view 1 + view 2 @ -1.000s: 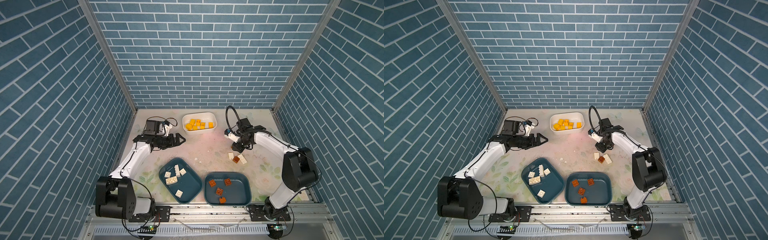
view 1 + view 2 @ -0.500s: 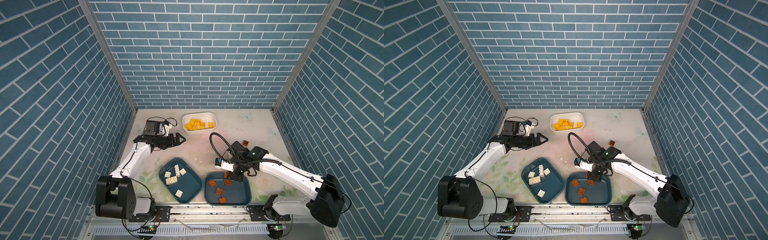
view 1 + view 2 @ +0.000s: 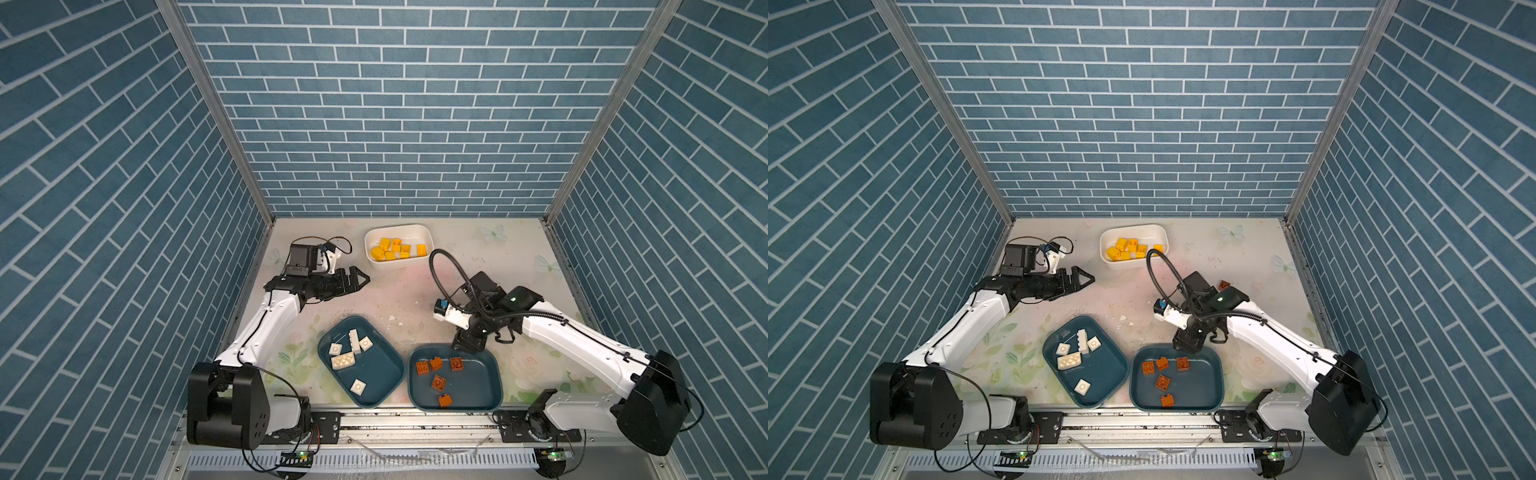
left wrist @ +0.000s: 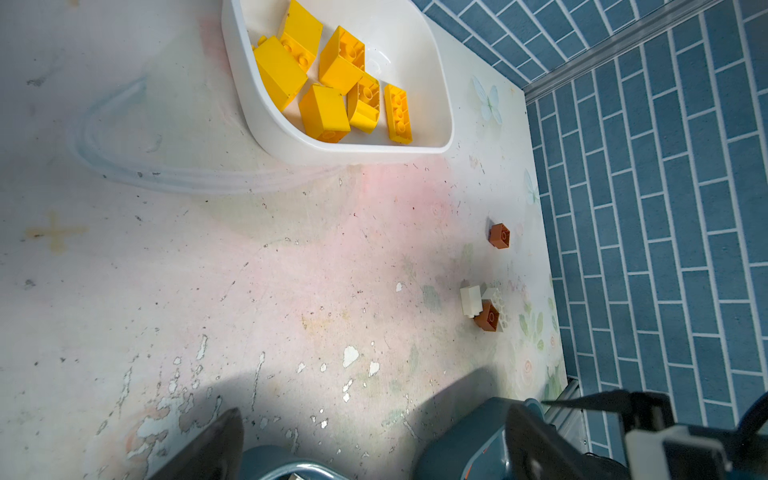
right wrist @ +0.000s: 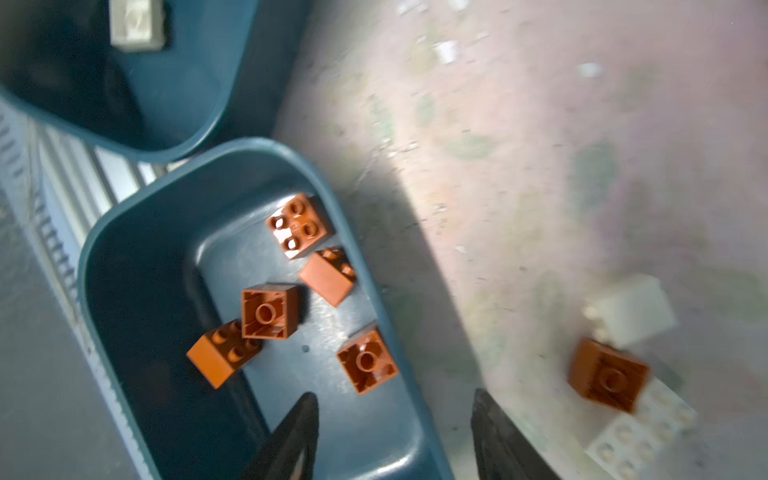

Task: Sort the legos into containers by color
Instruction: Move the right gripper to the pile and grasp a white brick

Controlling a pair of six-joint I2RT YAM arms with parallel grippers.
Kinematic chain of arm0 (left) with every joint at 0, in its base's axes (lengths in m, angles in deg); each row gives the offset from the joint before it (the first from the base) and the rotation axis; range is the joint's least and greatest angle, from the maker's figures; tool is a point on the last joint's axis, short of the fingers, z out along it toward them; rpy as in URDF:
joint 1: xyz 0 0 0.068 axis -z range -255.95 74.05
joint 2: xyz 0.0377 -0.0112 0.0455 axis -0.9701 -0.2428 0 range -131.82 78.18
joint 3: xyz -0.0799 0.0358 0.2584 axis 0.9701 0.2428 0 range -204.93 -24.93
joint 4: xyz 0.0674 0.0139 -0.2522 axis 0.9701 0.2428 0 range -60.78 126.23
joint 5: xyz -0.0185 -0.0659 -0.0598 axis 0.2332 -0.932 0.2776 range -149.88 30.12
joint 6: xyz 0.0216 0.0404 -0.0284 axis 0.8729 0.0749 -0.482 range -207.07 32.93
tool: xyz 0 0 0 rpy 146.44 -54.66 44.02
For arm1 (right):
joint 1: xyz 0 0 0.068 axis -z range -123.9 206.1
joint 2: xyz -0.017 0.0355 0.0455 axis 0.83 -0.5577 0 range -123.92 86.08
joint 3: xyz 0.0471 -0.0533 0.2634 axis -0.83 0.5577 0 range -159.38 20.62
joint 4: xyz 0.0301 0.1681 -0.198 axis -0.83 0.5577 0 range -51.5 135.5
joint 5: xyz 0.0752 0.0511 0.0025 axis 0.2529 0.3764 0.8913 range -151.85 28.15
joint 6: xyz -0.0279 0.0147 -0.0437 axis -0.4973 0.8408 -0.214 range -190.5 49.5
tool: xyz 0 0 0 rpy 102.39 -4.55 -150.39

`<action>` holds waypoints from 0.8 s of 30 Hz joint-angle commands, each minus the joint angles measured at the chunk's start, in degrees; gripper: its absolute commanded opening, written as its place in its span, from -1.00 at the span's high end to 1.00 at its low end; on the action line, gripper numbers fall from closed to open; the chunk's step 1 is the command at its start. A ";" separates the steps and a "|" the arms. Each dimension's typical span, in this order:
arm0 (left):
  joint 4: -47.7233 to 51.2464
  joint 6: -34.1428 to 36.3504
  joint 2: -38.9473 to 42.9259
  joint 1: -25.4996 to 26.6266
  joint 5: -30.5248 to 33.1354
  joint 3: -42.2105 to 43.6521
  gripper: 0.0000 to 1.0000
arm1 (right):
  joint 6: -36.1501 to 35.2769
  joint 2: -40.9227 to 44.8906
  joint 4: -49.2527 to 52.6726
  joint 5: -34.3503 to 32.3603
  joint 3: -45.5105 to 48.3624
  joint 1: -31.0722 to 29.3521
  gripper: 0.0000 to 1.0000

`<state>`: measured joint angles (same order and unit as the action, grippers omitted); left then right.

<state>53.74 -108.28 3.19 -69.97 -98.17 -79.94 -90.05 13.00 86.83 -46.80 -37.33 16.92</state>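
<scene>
The right tool (image 5: 395, 397) hangs open over the rim of the teal tub (image 3: 473, 386) of brown legos (image 5: 270, 311). A stray brown brick (image 5: 609, 376) and cream bricks (image 5: 633, 311) lie on the tabletop (image 5: 540, 166) nearby. The left tool (image 3: 360, 279) gapes wide.

Both top views are bright, sharp and evenly lit from above. The arms throw only soft shadows on the pale floral-print tabletop (image 3: 395, 299), and the wide lens splays the blue brick-patterned walls (image 3: 1142, 124) outward at the edges. The left wrist view is crisp but washed out near the glossy white plastic tub (image 4: 266, 133), with deep shadow closest to the camera. The right wrist view is blurred, the cream studded bricks (image 5: 631, 316) most of all, and a hard-edged shadow runs beside the dark teal plastic tub (image 5: 133, 257).
</scene>
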 commanded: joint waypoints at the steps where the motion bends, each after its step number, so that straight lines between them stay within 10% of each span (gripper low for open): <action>1: -0.61 -0.55 1.01 -0.22 0.75 0.95 -0.99 | 5.43 -0.77 -0.74 -3.07 -2.69 4.58 -0.22; 14: -2.34 -2.75 4.35 -0.21 2.23 3.64 -0.99 | 35.29 -20.74 -5.46 -10.46 -10.30 11.16 -0.20; 24: -3.33 -2.96 3.44 -0.18 1.81 4.51 -0.99 | 41.34 -28.82 -10.64 -13.09 -9.97 10.80 -0.15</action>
<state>51.11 -111.32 7.11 -69.97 -96.53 -75.74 -52.93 -14.08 77.19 -57.64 -46.62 27.98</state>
